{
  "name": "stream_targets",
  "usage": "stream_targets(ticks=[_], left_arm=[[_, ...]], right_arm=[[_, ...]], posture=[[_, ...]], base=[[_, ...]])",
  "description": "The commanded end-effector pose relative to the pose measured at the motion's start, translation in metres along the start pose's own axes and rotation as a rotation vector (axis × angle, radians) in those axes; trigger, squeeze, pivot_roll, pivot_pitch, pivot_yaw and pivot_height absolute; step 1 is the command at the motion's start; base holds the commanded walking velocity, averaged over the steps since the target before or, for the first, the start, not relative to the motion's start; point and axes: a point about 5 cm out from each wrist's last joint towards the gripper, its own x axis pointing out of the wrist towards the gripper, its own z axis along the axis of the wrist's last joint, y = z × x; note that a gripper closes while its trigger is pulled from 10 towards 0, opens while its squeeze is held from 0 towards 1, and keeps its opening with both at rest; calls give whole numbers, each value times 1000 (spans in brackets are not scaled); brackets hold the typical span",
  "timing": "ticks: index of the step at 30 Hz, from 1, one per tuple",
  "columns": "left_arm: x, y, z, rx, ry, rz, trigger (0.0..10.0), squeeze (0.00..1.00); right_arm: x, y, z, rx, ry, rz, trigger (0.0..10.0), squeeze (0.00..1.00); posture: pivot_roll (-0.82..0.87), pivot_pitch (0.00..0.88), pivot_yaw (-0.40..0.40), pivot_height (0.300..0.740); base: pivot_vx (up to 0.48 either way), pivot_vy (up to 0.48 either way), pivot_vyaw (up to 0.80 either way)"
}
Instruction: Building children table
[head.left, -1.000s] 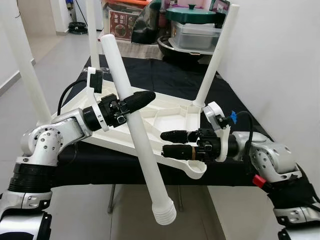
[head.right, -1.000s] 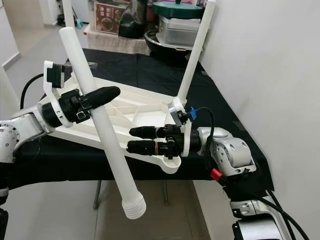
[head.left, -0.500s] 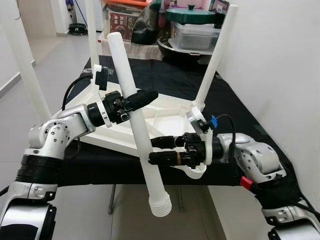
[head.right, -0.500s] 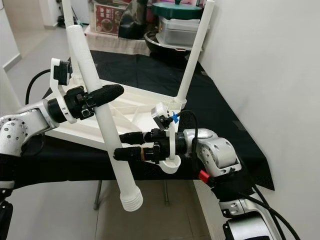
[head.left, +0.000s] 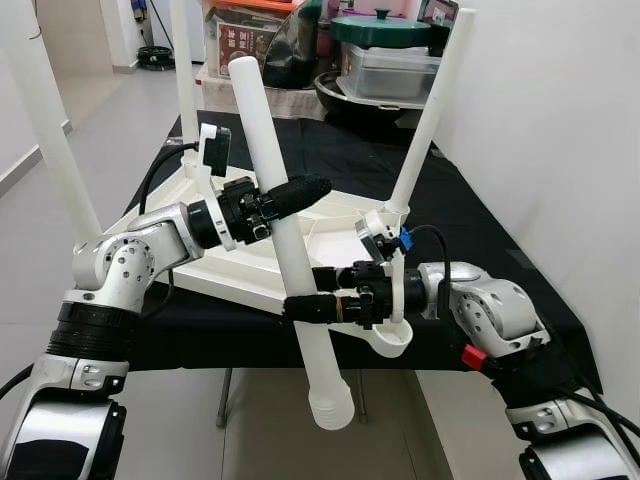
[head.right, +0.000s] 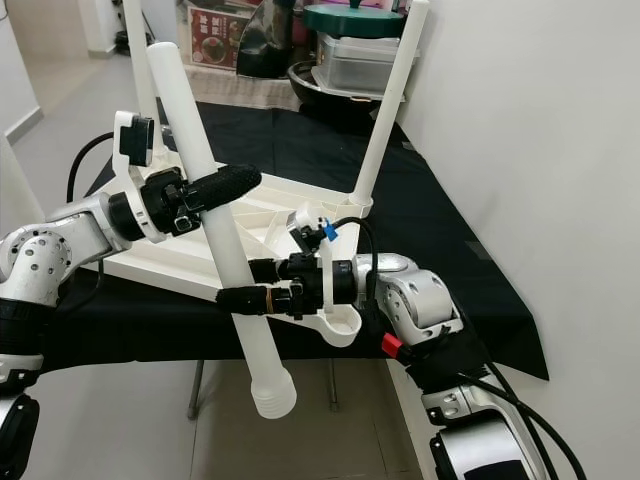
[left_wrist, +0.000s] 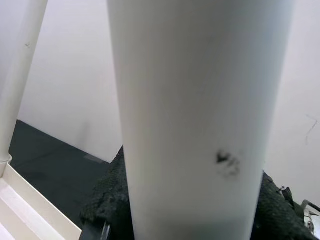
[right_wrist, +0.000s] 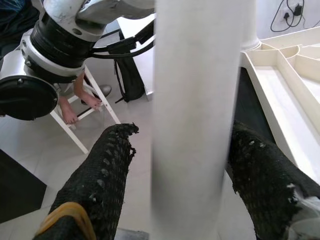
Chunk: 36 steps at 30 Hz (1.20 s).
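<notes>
The left gripper (head.left: 285, 198) is clamping the loose table leg (head.left: 290, 245) high on its shaft, fingers closed around it. The right gripper (head.left: 312, 292) is reaching across lower down with its fingers spread to either side of the same leg; in the right wrist view the shaft is sitting between the two fingers (right_wrist: 107, 165), with gaps showing, so it looks not yet pinched.

The leg is hanging tilted in front of the upside-down tabletop (head.left: 330, 235), its ribbed end (head.left: 331, 408) pointing down past the table edge, well below the empty corner socket (head.left: 388, 338) just beside the right wrist.

If the left gripper is letting go before the right one is closing firmly, the leg is likely sliding down and dropping to the floor. A swing of the long shaft could also knock the already fitted leg (head.left: 428, 115) nearby.
</notes>
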Motion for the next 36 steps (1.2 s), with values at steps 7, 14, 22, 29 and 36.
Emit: stream_targets(ticks=[7, 14, 22, 29, 36], left_arm=[[11, 0, 7, 30, -22, -22, 10000, 0], [15, -1, 9, 35, -33, -35, 10000, 0], [19, -1, 8, 37, -36, -44, 10000, 0], [21, -1, 7, 37, -37, -49, 10000, 0], [22, -2, 9, 42, -46, -51, 10000, 0]], right_arm=[[13, 7, -5, -3, 15, 29, 10000, 0], [21, 3, -8, 10, 16, 15, 10000, 0], [27, 3, -10, 19, 28, 16, 10000, 0], [30, 2, -9, 17, 26, 12, 10000, 0], [36, 4, -5, 6, 23, 28, 10000, 0]], posture=[[85, 8, -88, 740], [84, 10, -90, 740], [78, 10, -90, 740], [76, 11, -91, 740], [76, 10, -93, 740]], base=[[0, 0, 0], [0, 0, 0], [0, 0, 0], [0, 0, 0], [0, 0, 0]])
